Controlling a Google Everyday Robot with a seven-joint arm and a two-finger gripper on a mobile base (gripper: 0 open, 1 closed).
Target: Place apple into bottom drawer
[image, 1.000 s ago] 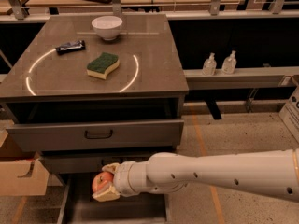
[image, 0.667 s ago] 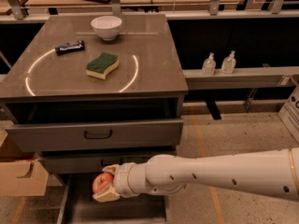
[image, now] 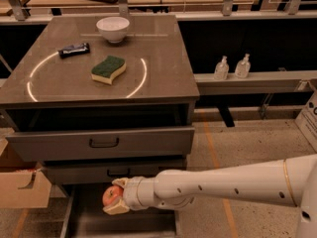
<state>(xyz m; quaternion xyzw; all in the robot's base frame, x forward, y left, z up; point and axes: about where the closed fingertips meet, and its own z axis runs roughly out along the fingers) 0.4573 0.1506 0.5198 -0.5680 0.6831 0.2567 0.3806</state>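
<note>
The gripper [image: 116, 198] is low in front of the cabinet, at the end of the white arm [image: 223, 185] that reaches in from the right. Its 2 pale fingers [image: 119, 209] are closed around the apple [image: 111, 195], 1 above it and 1 below it, so the apple is held firmly and is not resting on anything. The bottom drawer [image: 66, 218] stands open, and its dark inside shows below the gripper. The apple hangs over the back part of this drawer, just under the front of the drawer above [image: 148, 171]. I judge that most of the task is done: the apple is picked up and carried to the right place. What is left is to lower it a little, open the fingers so it drops onto the drawer floor, and pull the arm away. Whether the apple already touches the floor I cannot tell. On the cabinet top [image: 163, 68] a white bowl [image: 113, 28], a green sponge [image: 108, 69] and a black packet [image: 74, 49] lie well apart from the work.
</note>
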